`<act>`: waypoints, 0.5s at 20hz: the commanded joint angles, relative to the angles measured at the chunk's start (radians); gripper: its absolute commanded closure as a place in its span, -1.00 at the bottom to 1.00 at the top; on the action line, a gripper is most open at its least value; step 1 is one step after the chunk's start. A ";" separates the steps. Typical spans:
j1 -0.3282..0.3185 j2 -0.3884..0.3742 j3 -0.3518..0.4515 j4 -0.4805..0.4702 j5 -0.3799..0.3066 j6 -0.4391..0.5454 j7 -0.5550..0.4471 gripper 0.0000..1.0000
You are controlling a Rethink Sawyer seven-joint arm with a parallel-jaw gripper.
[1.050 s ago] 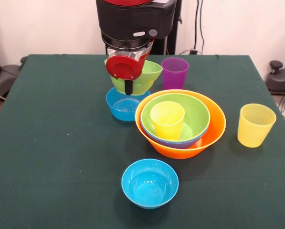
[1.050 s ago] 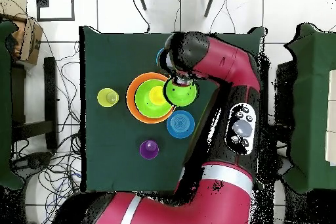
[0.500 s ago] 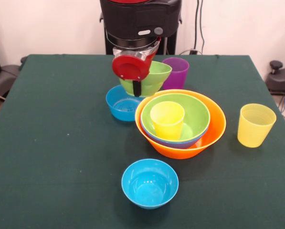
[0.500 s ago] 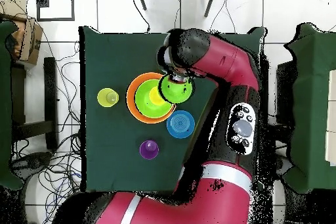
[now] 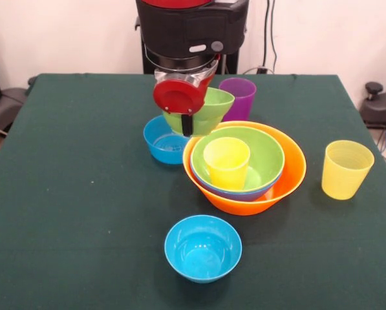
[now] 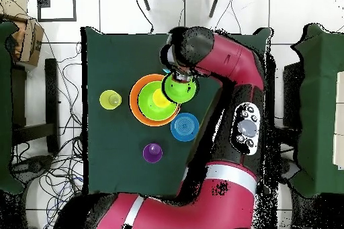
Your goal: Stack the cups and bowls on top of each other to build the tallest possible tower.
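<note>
My gripper (image 5: 189,123) hangs in the air, shut on the rim of the small green bowl (image 5: 209,108), which tilts just over the left edge of the tower. That tower is the big orange bowl (image 5: 273,196) holding a blue bowl (image 5: 244,192), a medium green bowl (image 5: 267,152) and the opaque yellow cup (image 5: 226,161). From overhead the held green bowl (image 6: 180,88) overlaps the orange bowl (image 6: 135,99) beside the yellow cup (image 6: 160,97). One small blue bowl (image 5: 161,141) sits behind and left of the tower, another (image 5: 202,247) near the front edge.
A purple cup (image 5: 241,95) stands behind the tower, partly hidden by the held bowl. The pale yellow ribbed cup (image 5: 345,169) stands alone to the right of the tower. Green cloth (image 5: 70,194) covers the table. The red arm (image 6: 232,72) spans one side of the table in the overhead view.
The gripper has carried the small green bowl sideways from the left toward the orange bowl's rim. Nothing else on the table has moved.
</note>
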 commanded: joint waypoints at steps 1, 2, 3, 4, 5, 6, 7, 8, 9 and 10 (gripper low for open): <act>0.024 0.074 0.089 -0.022 0.006 -0.033 0.046 1.00; 0.026 0.076 0.091 -0.023 0.011 -0.036 0.051 1.00; 0.029 0.077 0.091 -0.025 0.014 -0.036 0.058 1.00; 0.030 0.078 0.092 -0.028 0.020 -0.035 0.065 1.00; 0.032 0.079 0.094 -0.030 0.026 -0.034 0.071 1.00; 0.033 0.081 0.097 -0.033 0.033 -0.035 0.076 1.00; 0.036 0.084 0.097 -0.037 0.036 -0.037 0.078 1.00; 0.036 0.087 0.098 -0.038 0.040 -0.040 0.079 1.00; 0.036 0.085 0.097 -0.034 0.042 -0.043 0.077 1.00; 0.036 0.083 0.095 -0.029 0.044 -0.047 0.075 1.00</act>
